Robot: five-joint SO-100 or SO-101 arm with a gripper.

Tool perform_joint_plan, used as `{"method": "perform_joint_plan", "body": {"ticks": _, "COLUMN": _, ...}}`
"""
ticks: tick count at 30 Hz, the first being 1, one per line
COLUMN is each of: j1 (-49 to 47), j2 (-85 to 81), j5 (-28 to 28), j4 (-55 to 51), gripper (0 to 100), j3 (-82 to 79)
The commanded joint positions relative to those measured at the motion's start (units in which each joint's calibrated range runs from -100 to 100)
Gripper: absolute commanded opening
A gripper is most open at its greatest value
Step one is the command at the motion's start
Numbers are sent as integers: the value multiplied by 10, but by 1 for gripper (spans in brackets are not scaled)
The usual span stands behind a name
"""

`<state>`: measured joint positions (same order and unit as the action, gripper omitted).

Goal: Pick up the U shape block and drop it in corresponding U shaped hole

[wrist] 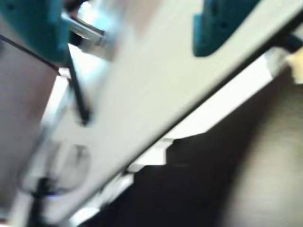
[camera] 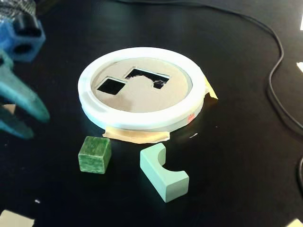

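The pale mint U shape block [camera: 163, 172] lies on the black table in the fixed view, in front of the white-rimmed cardboard disc [camera: 142, 121]. Its notch faces right and back. The U shaped hole [camera: 147, 76] is the wide cutout at the back of the disc. My gripper [camera: 40, 125] hangs at the left edge, blurred, with its teal fingers [camera: 23, 97] spread and nothing between them. It is well to the left of the block and apart from it. The wrist view is heavily blurred; there the gripper [wrist: 132, 42] is open, and neither block nor hole shows.
A darker green cube [camera: 94, 154] sits left of the U block. A smaller square cutout [camera: 110, 85] is left of the U hole. A black cable [camera: 274, 71] curves along the right side. Tan tape [camera: 137, 137] holds the disc down.
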<state>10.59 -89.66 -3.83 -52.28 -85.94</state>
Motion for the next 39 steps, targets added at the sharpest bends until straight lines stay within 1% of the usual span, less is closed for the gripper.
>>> {"method": "perform_joint_plan", "body": {"ticks": 1, "j1": -10, "j2": 216, "j5": 7, "j4": 90, "gripper": 47, "j3": 176}}
{"method": "perform_joint_plan", "body": {"ticks": 2, "j1": -11, "j2": 269, "j5": 4, "j4": 97, "gripper": 49, "j3": 214}}
{"method": "perform_joint_plan", "body": {"ticks": 4, "j1": -17, "j2": 389, "j5": 3, "j4": 94, "gripper": 58, "j3": 298}}
{"method": "perform_joint_plan", "body": {"ticks": 5, "j1": -38, "j2": 482, "j5": 2, "j4": 96, "gripper": 71, "j3": 364}}
{"method": "perform_joint_plan", "body": {"ticks": 7, "j1": -65, "j2": 571, "j5": 2, "j4": 89, "gripper": 89, "j3": 432}}
{"method": "perform_joint_plan", "body": {"ticks": 8, "j1": -81, "j2": 620, "j5": 1, "j4": 89, "gripper": 100, "j3": 469}}
{"method": "perform_joint_plan", "body": {"ticks": 10, "j1": -117, "j2": 716, "j5": -11, "j4": 89, "gripper": 100, "j3": 543}}
{"method": "perform_joint_plan", "body": {"ticks": 13, "j1": -146, "j2": 807, "j5": -37, "j4": 88, "gripper": 100, "j3": 624}}
{"method": "perform_joint_plan", "body": {"ticks": 15, "j1": -150, "j2": 883, "j5": -54, "j4": 86, "gripper": 100, "j3": 680}}
{"method": "perform_joint_plan", "body": {"ticks": 18, "j1": -150, "j2": 944, "j5": -72, "j4": 86, "gripper": 100, "j3": 716}}
{"method": "perform_joint_plan", "body": {"ticks": 23, "j1": -131, "j2": 991, "j5": -94, "j4": 86, "gripper": 100, "j3": 740}}
{"method": "perform_joint_plan", "body": {"ticks": 39, "j1": -122, "j2": 1099, "j5": -96, "j4": 86, "gripper": 100, "j3": 805}}
